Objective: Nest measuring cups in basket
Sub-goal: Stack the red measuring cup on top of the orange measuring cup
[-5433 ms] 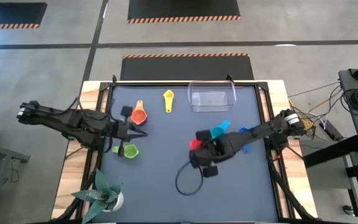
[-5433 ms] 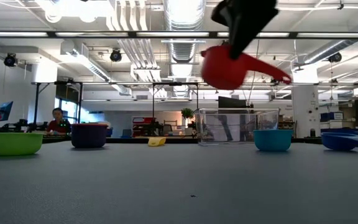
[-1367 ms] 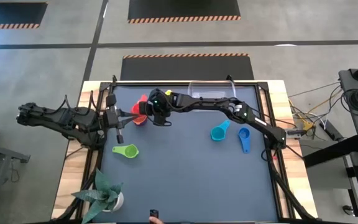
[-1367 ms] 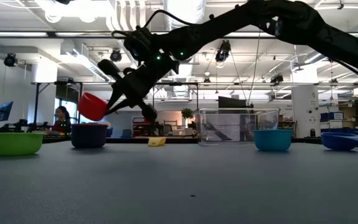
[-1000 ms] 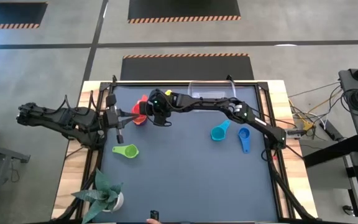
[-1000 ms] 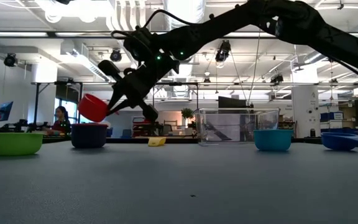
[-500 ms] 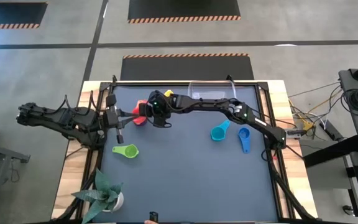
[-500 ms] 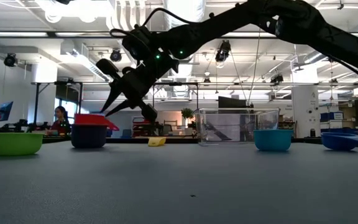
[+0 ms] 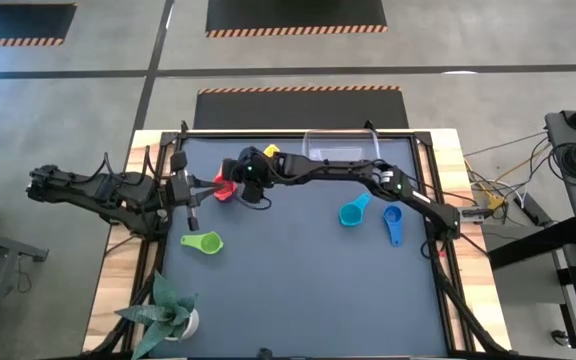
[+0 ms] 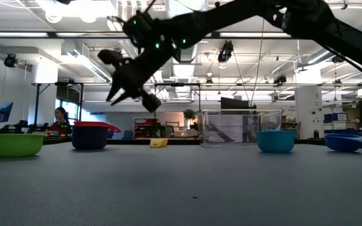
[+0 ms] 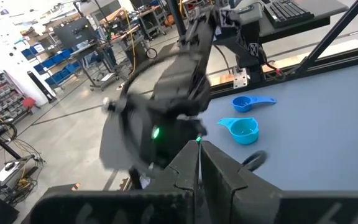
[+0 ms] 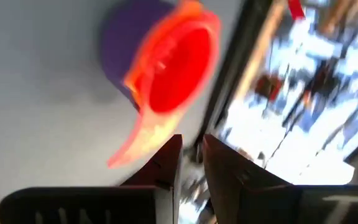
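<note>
A red cup (image 9: 224,189) sits nested in an orange cup inside a purple cup (image 10: 90,137) at the table's left; the right wrist view shows this stack (image 12: 176,62) from above. My right gripper (image 10: 128,94) (image 12: 192,146) hovers open just above it, touching nothing. My left gripper (image 9: 204,186) (image 11: 198,155) is shut and waits just left of the stack; whether it touches it, I cannot tell. The green cup (image 9: 204,242), yellow cup (image 10: 159,143), cyan cup (image 9: 353,211) and blue cup (image 9: 393,222) lie on the table. The clear basket (image 10: 241,129) stands at the far edge.
My right arm (image 9: 328,168) stretches across the far half of the table in front of the basket. A potted plant (image 9: 168,310) stands at the near left corner. A person (image 10: 58,120) sits in the room beyond the table.
My right gripper let go of the red cup, which dropped level into the orange and purple stack. The gripper then rose above the stack. My left arm moved a little.
</note>
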{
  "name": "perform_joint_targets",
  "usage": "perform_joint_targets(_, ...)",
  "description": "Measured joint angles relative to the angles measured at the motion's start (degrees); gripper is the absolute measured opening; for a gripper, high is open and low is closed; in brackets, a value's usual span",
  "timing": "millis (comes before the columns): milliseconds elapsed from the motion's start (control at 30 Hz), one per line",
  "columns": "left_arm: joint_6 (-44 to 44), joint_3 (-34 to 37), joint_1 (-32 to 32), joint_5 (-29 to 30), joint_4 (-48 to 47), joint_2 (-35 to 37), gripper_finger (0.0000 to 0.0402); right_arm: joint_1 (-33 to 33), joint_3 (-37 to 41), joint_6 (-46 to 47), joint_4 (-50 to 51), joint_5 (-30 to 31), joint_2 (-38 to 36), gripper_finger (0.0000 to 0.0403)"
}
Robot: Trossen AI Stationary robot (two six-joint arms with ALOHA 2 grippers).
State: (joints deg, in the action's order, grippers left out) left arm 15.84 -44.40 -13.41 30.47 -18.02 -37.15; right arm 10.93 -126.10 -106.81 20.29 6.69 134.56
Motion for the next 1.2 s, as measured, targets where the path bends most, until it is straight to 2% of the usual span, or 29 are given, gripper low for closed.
perform_joint_targets(133, 0.0, 0.0, 0.0, 0.0, 0.0, 0.0, 0.0, -2.3, 0.0, 14.8, 1.6, 10.5, -2.5, 0.0037)
perform_joint_targets(233, -0.1, 0.0, 0.0, 0.0, 0.1, 0.0, 0.0, -3.6, 0.0, 23.1, 8.9, 14.2, -5.5, 0.0015)
perform_joint_targets(433, -1.1, 0.0, 0.0, 0.1, 0.2, -0.1, 0.0, -4.9, 0.0, 44.4, 23.9, 11.3, -12.6, 0.0009)
perform_joint_targets(600, -3.7, 0.0, 0.0, 0.1, 0.2, -1.7, 0.0, -5.6, 3.8, 58.1, 29.0, 8.4, -17.9, 0.0008)
perform_joint_targets(733, -5.5, 0.0, 0.0, 0.4, 0.2, -4.4, 0.0, -7.5, 12.4, 62.7, 26.5, 8.3, -23.9, 0.0008)
perform_joint_targets(933, -8.3, -0.1, 0.7, 0.5, 0.0, -8.4, 0.0, -10.8, 29.8, 68.0, 15.1, 8.3, -34.2, 0.0008)
perform_joint_targets(1200, -15.5, -2.8, 8.2, -0.2, -5.1, -16.2, 0.0, -13.6, 48.7, 71.3, -2.3, 8.3, -44.2, 0.0008)
